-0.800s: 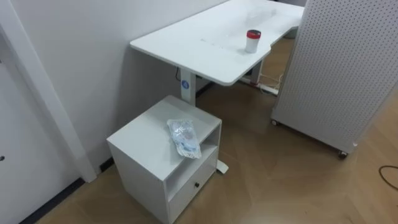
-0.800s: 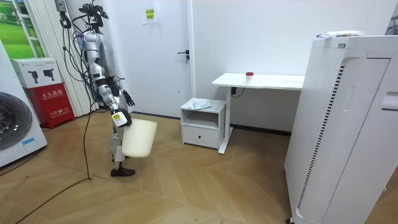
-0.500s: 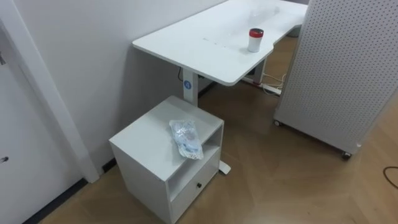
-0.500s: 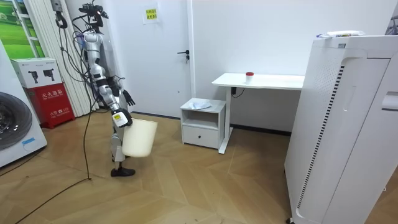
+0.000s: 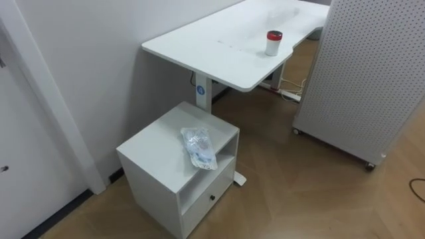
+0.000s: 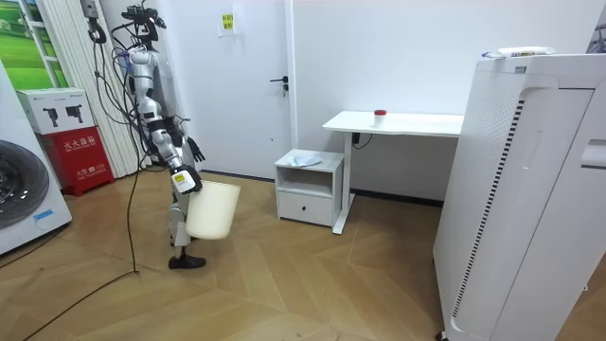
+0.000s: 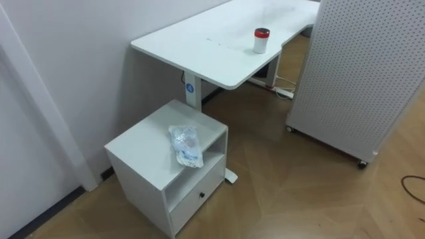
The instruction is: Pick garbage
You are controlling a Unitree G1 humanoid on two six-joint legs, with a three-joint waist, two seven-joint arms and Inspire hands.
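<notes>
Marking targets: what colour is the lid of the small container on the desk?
Red lid on a white container; clearest in the left eye view.

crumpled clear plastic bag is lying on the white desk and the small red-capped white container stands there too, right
Not quite: the left eye view shows the crumpled clear plastic bag on top of the small white cabinet, not on the white desk. The small red-capped white container does stand on that desk.
</notes>
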